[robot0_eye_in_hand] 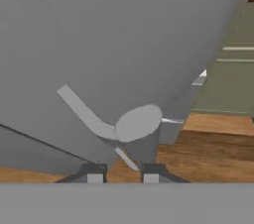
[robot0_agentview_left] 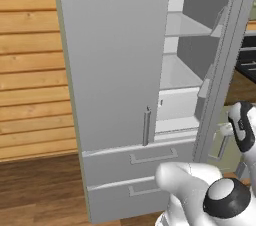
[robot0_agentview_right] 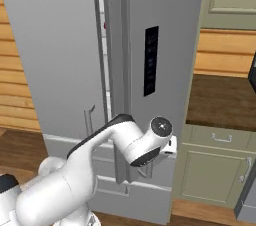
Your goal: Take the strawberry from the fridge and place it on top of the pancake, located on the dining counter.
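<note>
Jaws spread, close to the end of the fridge door handle; advise pulling steadily outward, widening the door before reaching the shelves.

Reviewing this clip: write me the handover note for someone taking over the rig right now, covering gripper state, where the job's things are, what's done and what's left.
Gripper: the finger tips sit close below the end of the handle on the fridge's right door; they are not closed on it.
Fridge: right door swung partly open, left door shut; grey inner shelves show through the gap and look bare from the left base view.
Strawberry: not clearly identified; a tiny red speck shows in the door gap, too small to confirm.
Done: door partly opened.
Left: widen the door if needed, find and grasp the strawberry, drive to the dining counter, set it on the pancake.
</note>
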### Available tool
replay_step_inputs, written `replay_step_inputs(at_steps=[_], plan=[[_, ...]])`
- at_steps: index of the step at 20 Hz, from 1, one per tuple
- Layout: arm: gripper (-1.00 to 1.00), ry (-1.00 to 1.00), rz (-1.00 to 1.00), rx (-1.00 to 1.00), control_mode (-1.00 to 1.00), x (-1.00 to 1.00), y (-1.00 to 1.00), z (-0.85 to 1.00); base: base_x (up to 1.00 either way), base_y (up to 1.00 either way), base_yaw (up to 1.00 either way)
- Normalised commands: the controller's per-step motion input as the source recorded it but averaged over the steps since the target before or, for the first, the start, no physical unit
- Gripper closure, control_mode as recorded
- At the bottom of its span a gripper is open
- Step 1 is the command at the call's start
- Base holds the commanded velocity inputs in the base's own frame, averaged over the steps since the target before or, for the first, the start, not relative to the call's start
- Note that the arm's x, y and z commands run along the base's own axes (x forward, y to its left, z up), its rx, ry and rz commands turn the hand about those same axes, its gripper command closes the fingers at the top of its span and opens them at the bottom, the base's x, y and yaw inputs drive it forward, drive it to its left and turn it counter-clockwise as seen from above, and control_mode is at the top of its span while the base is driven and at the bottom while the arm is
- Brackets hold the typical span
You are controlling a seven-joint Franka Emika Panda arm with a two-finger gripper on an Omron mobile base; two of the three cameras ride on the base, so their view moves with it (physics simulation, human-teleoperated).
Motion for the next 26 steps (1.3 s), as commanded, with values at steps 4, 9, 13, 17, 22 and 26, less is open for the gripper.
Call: replay_step_inputs(at_steps=[4,9,13,17,22,26], plan=[[-1.00,-0.20,0.00,0.00,-1.00,-0.67,-0.34,0.46,0.00,0.00,0.00],[-1.00,-0.25,0.00,-0.09,-1.00,-1.00,-0.01,0.65,0.00,0.00,0.00],[-1.00,-0.17,0.00,-0.62,-1.00,-0.66,0.97,0.68,0.00,0.00,0.00],[-1.00,0.20,-0.01,-0.70,-1.00,0.00,1.00,0.67,0.00,0.00,0.00],[-1.00,0.45,-0.06,-0.58,-1.00,0.17,1.00,0.83,0.00,0.00,0.00],[-1.00,0.54,-0.04,-0.59,-1.00,0.55,1.00,0.34,0.00,0.00,0.00]])
